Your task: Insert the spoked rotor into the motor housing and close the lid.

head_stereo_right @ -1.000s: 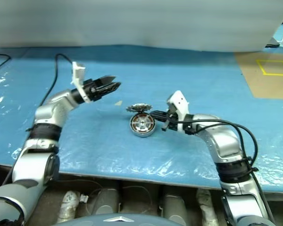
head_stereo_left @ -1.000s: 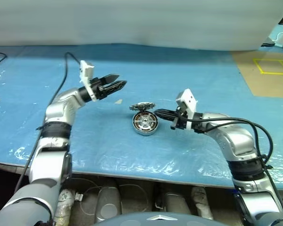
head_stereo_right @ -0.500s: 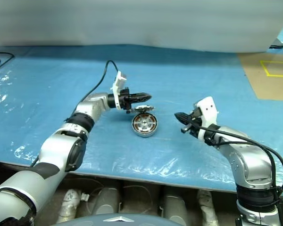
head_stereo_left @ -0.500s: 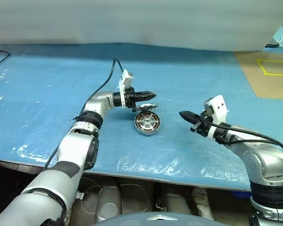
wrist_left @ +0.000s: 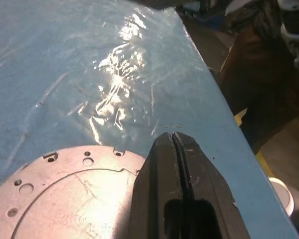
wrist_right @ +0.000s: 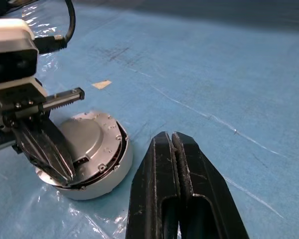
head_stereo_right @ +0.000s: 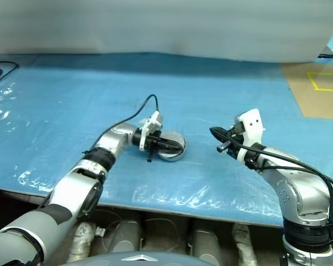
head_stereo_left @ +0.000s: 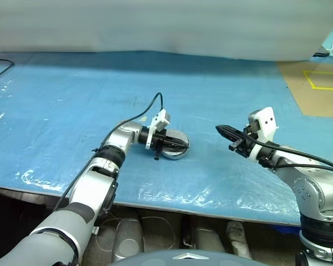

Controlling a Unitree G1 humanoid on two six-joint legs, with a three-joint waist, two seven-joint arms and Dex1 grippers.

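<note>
The motor housing [wrist_right: 102, 185] rests on the blue sheet near the table's middle. The lid [wrist_right: 87, 135] lies flat on top of it, smooth face with the raised centre circle upward. The spoked rotor is hidden from view. My left gripper [head_stereo_left: 183, 145] is shut, with nothing between its fingers, and lies low across the lid [wrist_left: 65, 199], pointing right. My right gripper [head_stereo_left: 219, 129] is also shut and empty. It hovers a short way to the right of the housing, pointing left toward it.
The blue plastic-covered table [head_stereo_left: 72, 105] has its front edge close to me. A brown board with yellow tape [head_stereo_left: 316, 83] sits at the far right. A small tan scrap [wrist_right: 101, 84] lies on the sheet beyond the housing.
The left gripper shut, swung right and came down over the housing. The lid, which leaned behind the housing, now lies on top of it. The right gripper drew back to the right.
</note>
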